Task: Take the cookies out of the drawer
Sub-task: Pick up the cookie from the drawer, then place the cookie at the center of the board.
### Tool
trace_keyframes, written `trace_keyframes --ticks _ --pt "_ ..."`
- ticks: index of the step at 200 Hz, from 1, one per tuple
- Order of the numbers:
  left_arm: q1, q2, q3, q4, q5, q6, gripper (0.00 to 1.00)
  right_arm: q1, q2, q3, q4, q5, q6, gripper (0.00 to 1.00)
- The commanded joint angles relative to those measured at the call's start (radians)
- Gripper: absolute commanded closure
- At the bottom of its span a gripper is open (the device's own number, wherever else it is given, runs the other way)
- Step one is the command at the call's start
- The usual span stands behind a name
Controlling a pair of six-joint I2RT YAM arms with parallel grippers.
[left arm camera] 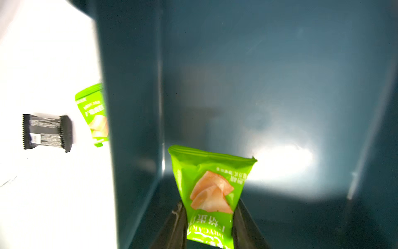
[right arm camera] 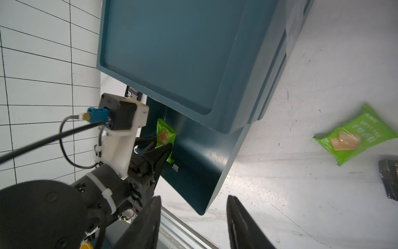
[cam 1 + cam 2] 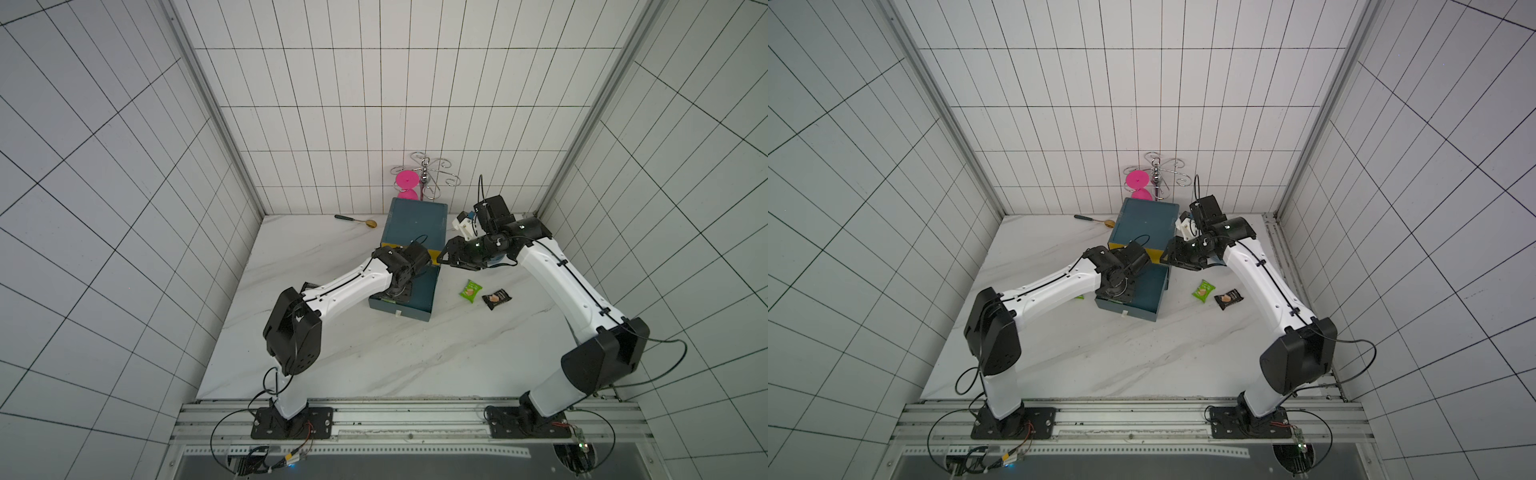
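Clamping a green cookie pkt [image 1: 211, 189] btwn its fingers, the L claw [image 1: 210, 203] is seen down inside the pulled-out drawer [image 1: 237, 86]. Jaws are narrowed onto the pkt's lower half, w/ one finger pressed on each side edge. The pkt is held upright, biscuit picture towards the wrist cam, close to the drawer's L side wall. Whether its bottom edge touches the drawer floor can't be told. The same grip is shown from the R wrist: pkt [image 2: 163, 133] pinched in the L claw [image 2: 167, 143], below the cabinet [image 2: 172, 54].

The R claw [image 2: 193, 197] is held w/ jaws apart and nothing btwn them, beside the cabinet's front R corner, over the tabletop [image 3: 374, 365].

Four more pkts are laid on the tabletop outside the drawer. In both top views, the R-side green pkt [image 3: 471, 290] and R-side black pkt [image 3: 496, 298] are found near each other, to the drawer's R. The L-side green pkt [image 1: 94, 116] is lying just beside the drawer's outer L wall, w/ the L-side black pkt [image 1: 47, 133] a little further out.

By the back wall a spoon [image 3: 357, 221] and a metal rack [image 3: 428, 174] are seen.
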State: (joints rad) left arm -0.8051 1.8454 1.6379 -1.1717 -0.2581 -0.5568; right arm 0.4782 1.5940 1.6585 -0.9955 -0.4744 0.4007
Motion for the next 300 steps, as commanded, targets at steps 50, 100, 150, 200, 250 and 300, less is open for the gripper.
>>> trace_keyframes --ticks 50,100,150,200,250,300 --pt "0.035 -0.188 0.051 -0.111 -0.02 -0.038 0.64 0.006 -0.037 -0.031 -0.025 0.049 -0.003 0.48" --pt "0.193 -0.39 -0.028 -0.187 -0.014 -0.047 0.63 0.004 -0.043 -0.025 -0.038 0.053 -0.009 0.48" --pt "0.458 -0.54 -0.343 -0.051 0.054 0.006 0.62 0.005 -0.046 -0.022 -0.042 0.049 -0.006 0.47" --pt "0.592 -0.465 -0.482 0.058 0.149 0.013 0.61 0.005 -0.044 0.02 -0.064 0.059 -0.01 0.47" --pt "0.607 -0.379 -0.584 0.16 0.203 -0.034 0.56 0.005 -0.009 0.104 -0.099 0.064 -0.017 0.47" --pt "0.588 -0.497 -0.56 0.116 0.236 -0.065 0.36 0.005 0.06 0.268 -0.112 0.029 -0.013 0.46"
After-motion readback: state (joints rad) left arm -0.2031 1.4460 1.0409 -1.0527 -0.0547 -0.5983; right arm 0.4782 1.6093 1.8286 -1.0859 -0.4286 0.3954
